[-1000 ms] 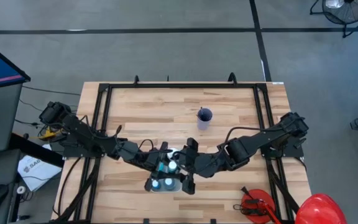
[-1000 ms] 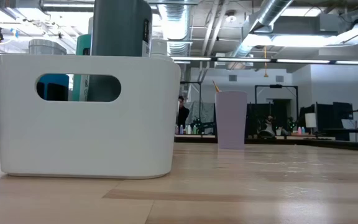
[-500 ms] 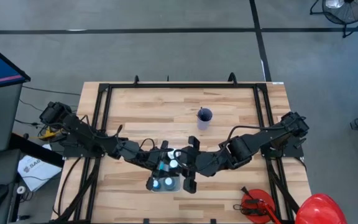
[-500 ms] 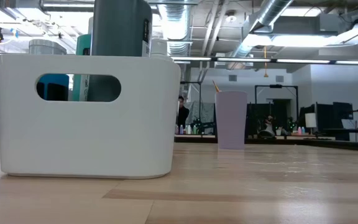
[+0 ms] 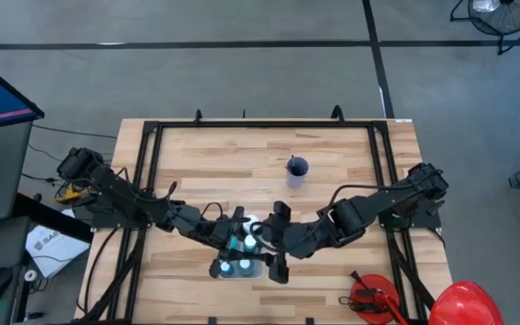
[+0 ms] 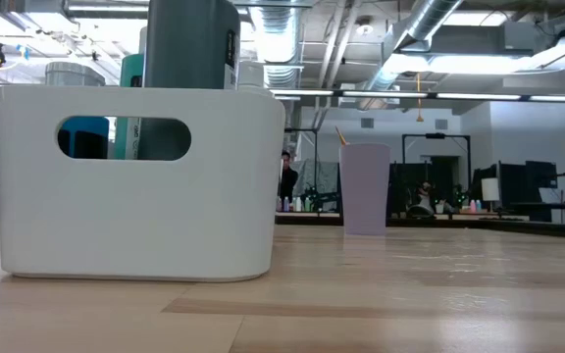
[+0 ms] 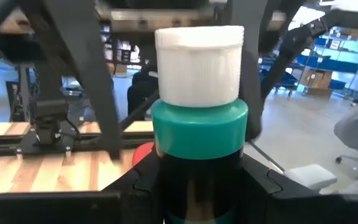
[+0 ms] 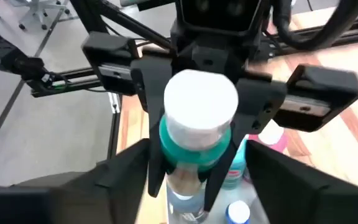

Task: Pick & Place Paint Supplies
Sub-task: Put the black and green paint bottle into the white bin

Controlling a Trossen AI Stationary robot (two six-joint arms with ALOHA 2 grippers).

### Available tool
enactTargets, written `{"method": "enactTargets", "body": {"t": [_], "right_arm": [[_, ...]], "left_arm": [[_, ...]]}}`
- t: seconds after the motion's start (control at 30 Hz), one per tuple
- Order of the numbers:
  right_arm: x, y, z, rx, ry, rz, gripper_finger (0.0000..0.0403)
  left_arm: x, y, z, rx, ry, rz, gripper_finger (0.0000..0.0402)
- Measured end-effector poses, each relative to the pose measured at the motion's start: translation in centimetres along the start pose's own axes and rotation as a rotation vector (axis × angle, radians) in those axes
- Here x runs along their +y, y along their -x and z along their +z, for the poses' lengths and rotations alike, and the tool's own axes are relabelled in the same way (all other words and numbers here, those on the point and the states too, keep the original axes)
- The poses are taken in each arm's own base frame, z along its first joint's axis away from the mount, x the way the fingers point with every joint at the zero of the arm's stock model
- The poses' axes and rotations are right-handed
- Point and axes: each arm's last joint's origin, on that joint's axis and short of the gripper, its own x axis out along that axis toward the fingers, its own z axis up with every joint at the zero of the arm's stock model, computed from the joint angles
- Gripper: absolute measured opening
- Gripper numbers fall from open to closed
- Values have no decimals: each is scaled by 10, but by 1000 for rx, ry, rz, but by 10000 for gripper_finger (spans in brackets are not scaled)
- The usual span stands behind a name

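We reach both arms in low over the white bin. The left gripper pinches the teal bottle upright between its fingers. The right gripper sits just beside it; its jaws are open.

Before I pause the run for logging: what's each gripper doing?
Left gripper: closed on the teal bottle.
Right gripper: open, fingers spread either side of that bottle.

Both arms reach in low from the table's sides and meet near the front centre. Left gripper sits just left of the meeting point, fingers clamped on either side of a teal bottle with a white cap. Right gripper faces it, just beside, its dark fingers spread wide on either side of that bottle, not touching it.
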Motion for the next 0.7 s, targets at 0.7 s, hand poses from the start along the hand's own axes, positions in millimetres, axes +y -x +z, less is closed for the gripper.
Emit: {"method": "enactTargets", "body": {"t": [0.7], "right_arm": [[2,1,4,-38,1,16,261]], "left_arm": [[0,0,-1,8,-1,6,118]]}}
